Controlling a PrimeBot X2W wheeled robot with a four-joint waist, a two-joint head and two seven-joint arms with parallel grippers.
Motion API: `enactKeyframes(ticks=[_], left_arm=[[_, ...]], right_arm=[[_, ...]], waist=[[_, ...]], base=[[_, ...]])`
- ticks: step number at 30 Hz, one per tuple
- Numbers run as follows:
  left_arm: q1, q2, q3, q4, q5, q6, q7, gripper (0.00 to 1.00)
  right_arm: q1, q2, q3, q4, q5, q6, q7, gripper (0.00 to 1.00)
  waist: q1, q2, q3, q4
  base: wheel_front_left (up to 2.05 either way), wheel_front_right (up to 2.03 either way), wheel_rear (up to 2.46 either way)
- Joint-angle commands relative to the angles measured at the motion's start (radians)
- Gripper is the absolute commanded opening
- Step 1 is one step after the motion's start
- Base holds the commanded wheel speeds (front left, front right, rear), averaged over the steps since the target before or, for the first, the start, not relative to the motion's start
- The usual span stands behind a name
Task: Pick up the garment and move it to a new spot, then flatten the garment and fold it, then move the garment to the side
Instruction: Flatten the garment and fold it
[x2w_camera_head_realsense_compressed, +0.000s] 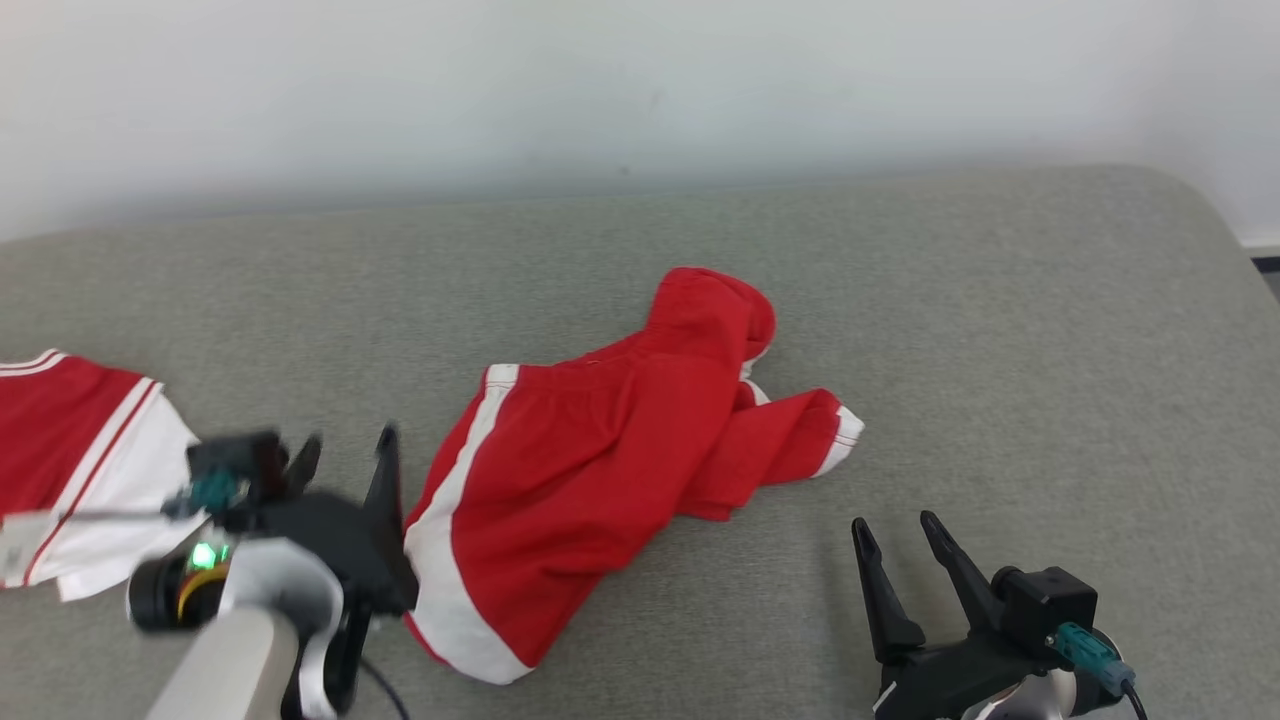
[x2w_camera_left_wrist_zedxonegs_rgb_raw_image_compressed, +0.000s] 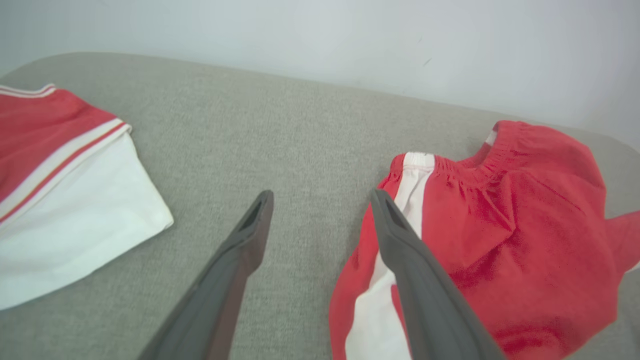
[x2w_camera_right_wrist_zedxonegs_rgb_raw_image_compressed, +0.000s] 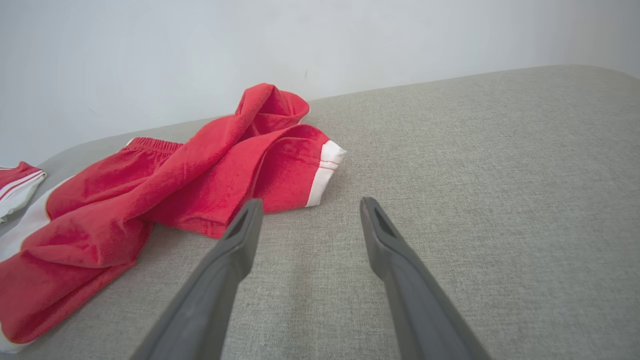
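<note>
Now both claws gape wide and empty: left claw (x2w_camera_head_realsense_compressed: 348, 445) hovers beside the jersey (x2w_camera_head_realsense_compressed: 80, 440) at the desk's (x2w_camera_head_realsense_compressed: 1000, 350) left edge, right claw (x2w_camera_head_realsense_compressed: 895, 525) idles. The set-aside step is still to come. Red shorts (x2w_camera_head_realsense_compressed: 600, 450) lie mid-desk. Next, probably grasp the shorts with the left claw.

Red shorts (x2w_camera_head_realsense_compressed: 590, 460) with a white side stripe and white leg hems lie crumpled in the middle of the counter (x2w_camera_head_realsense_compressed: 1020, 330), one part humped up at the far end. The counter is grey woven fabric with a rounded corner. A pale wall (x2w_camera_head_realsense_compressed: 600, 80) stands behind it.
</note>
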Motion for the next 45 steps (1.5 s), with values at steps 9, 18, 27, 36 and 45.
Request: enactKeyframes(ticks=[9, 18, 27, 36, 45], left_arm=[[-0.296, -0.028, -0.095, 0.094, 0.010, -0.055, 0.255, 1.00], [-0.477, -0.037, -0.106, 0.254, 0.008, -0.065, 0.347, 1.00], [-0.593, -0.017, -0.096, 0.406, 0.027, -0.009, 0.394, 1.00], [-0.640, -0.012, -0.116, 0.470, 0.023, -0.041, 0.427, 0.00], [-0.684, -0.087, -0.112, 0.404, 0.019, -0.125, 0.195, 0.00]], right_arm=[[-0.038, 0.000, 0.045, 0.020, 0.037, -0.002, -0.029, 1.00], [-0.060, 0.001, 0.073, 0.061, 0.079, -0.002, -0.071, 1.00], [-0.096, 0.001, 0.121, 0.102, 0.120, -0.002, -0.106, 1.00], [-0.125, 0.001, 0.141, 0.126, 0.132, -0.002, -0.122, 1.00], [-0.152, 0.000, 0.133, 0.137, 0.100, -0.002, -0.127, 1.00]], waist=[[0.0001, 0.0000, 0.094, -0.231], [0.0001, 0.0000, 0.184, -0.395], [0.0001, 0.0000, 0.240, -0.464], [0.0001, 0.0000, 0.268, -0.447], [0.0001, 0.0000, 0.228, -0.351]], base=[[0.00, 0.00, 0.00], [0.00, 0.00, 0.00], [0.00, 0.00, 0.00], [0.00, 0.00, 0.00], [0.00, 0.00, 0.00]])
